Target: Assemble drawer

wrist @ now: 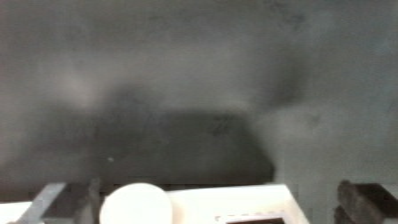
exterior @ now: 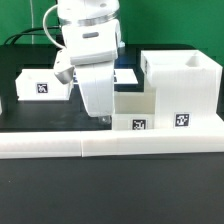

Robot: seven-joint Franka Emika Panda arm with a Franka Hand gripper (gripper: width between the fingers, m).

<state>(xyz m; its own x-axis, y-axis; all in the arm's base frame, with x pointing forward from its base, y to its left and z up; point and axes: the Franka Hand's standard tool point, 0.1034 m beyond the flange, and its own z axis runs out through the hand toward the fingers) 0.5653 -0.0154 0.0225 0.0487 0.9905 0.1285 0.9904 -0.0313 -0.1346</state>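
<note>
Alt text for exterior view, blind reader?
A white robot arm reaches down, its hand beside a small white tray on a black table. A larger white box stands on the exterior view's right, another tray on its left.

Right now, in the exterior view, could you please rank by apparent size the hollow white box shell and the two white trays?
1. Hollow white box shell.
2–3. Rear white tray and front white tray look alike; front seems nearer, so unranked.
</note>
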